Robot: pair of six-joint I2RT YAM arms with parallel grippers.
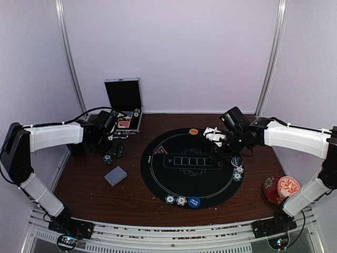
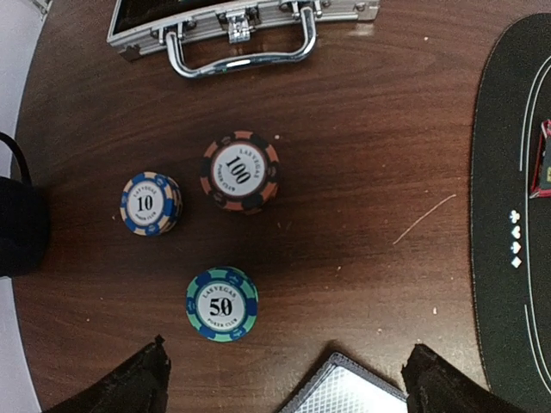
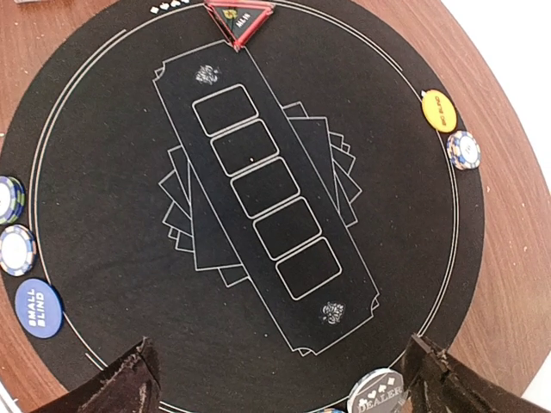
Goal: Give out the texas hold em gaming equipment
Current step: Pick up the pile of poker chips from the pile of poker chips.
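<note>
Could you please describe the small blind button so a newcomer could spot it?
Find the round black mat in the middle of the brown table. On its near edge, lowest in the overhead view, three round pieces sit in a row. The small blind button is the rightmost: solid blue with white lettering, while its neighbours are pale-faced striped chips.

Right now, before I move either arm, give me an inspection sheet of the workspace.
Surface: brown wooden table, round black felt mat on it.
Job's things: three poker chip stacks beside open aluminium case; grey-blue card deck on table; blue small-blind disc, orange big-blind disc, red triangle marker at the mat's edge.
Clutter: red floral cup and saucer, table's right edge.
Pincers: left pincer open, empty; right pincer open, empty.
Cables: black cable along left arm.
Surroundings: pale enclosure walls.
</note>
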